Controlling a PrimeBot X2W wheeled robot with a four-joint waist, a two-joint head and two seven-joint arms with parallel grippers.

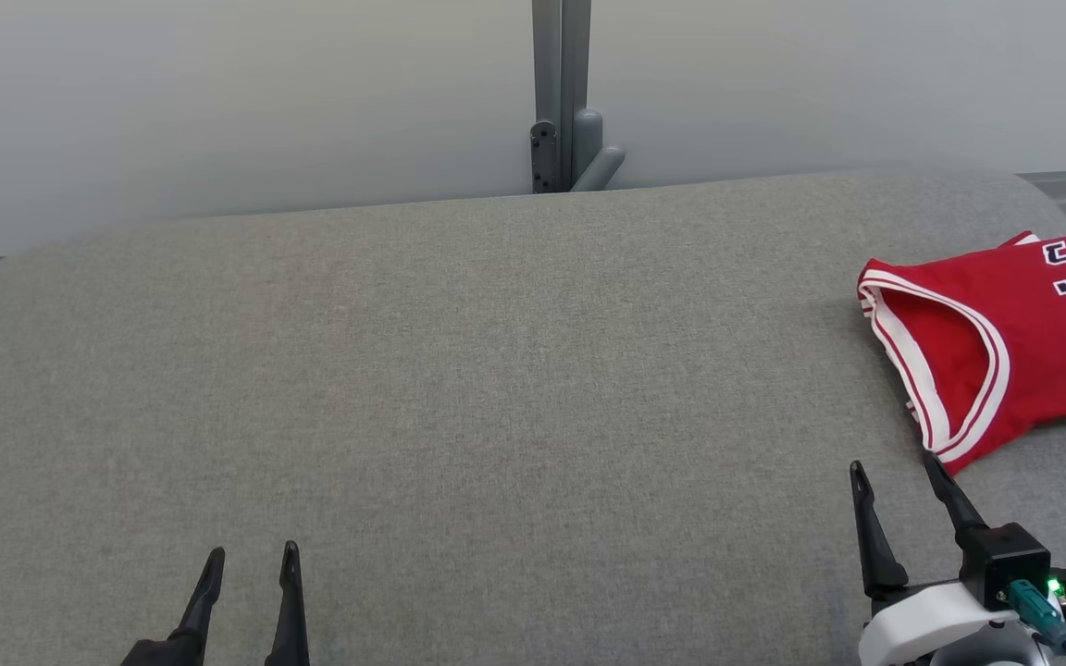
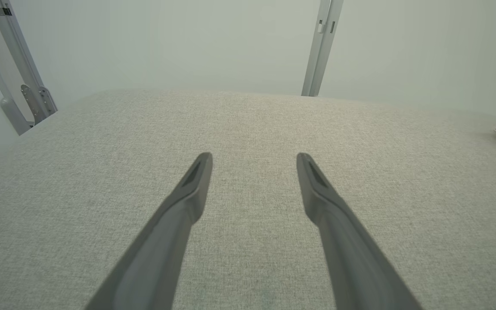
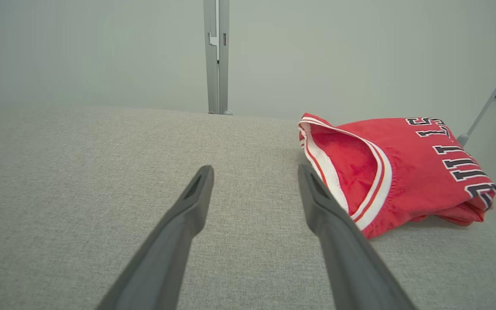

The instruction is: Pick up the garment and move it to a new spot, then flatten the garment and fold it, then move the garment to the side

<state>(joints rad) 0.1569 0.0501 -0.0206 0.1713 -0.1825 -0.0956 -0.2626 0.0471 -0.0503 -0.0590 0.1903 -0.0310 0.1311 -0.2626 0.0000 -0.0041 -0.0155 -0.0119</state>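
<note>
At lower left my left gripper (image 1: 254,548) hovers over the bare worktop (image 1: 496,370), fingers wide and empty, out of the way. At lower right my right gripper (image 1: 893,461), equally wide and empty, points toward the red jersey (image 1: 1033,370), which lies folded at the right edge, apparently set aside.

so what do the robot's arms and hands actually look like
The left hand and right hand each have two long dark grey fingers tapering to points. Behind the right one sit a black block, a white wrist shell, a teal plug and a lit green light.
</note>
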